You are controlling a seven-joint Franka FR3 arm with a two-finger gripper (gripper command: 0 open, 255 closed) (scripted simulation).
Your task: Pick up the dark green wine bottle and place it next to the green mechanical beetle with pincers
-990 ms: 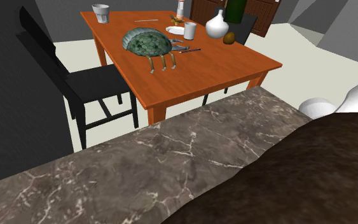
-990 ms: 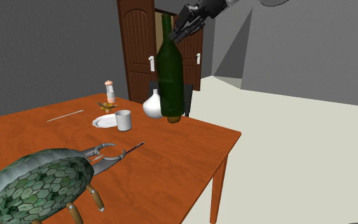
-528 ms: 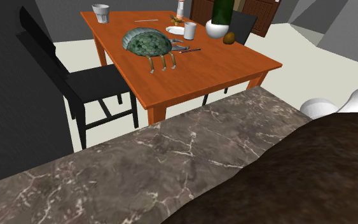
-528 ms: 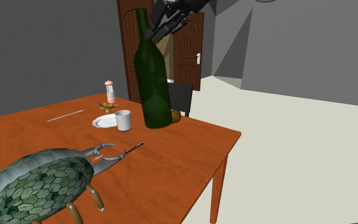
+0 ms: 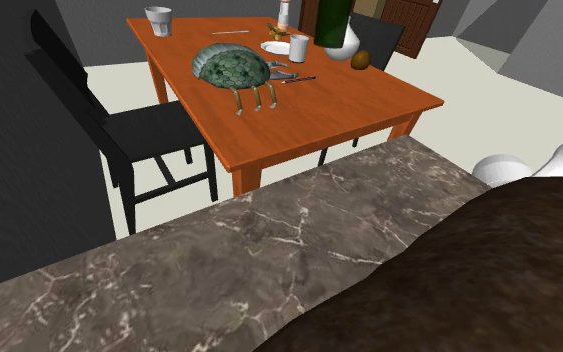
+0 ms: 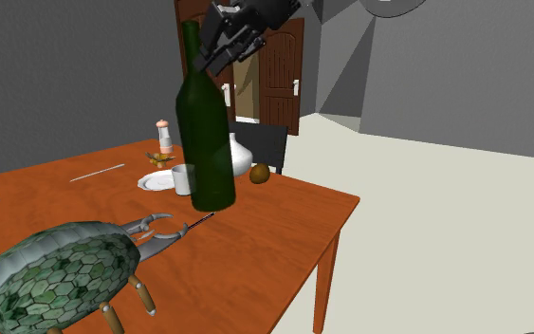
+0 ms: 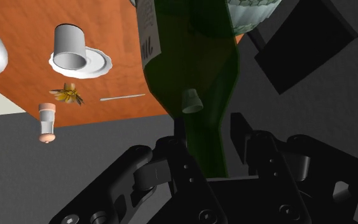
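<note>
The black hand (image 6: 219, 49) grips the dark green wine bottle (image 6: 205, 133) by its neck, holding it close to upright over the orange tabletop (image 6: 265, 247) in the second exterior view. From the wrist view, the hand's fingers (image 7: 260, 153) clasp the neck on either side, with the bottle's body reaching away toward the tabletop. The bottle hangs in front of a white cup (image 6: 184, 178) beside a plate (image 6: 156, 181), with a white vase (image 6: 239, 157) and a small brown object (image 6: 260, 173) just behind it. Whether its base touches the wood cannot be told. The green mechanical beetle (image 6: 56, 275) stands apart from the bottle nearer the camera, its shell patterned in hexagons and its metal pincers (image 6: 156, 228) pointing toward the bottle. In the shoulder view the bottle (image 5: 331, 22) is at the far end of the tabletop, beyond the beetle (image 5: 231, 68), and a black chair (image 5: 139, 135) stands at the side of the tabletop.
</note>
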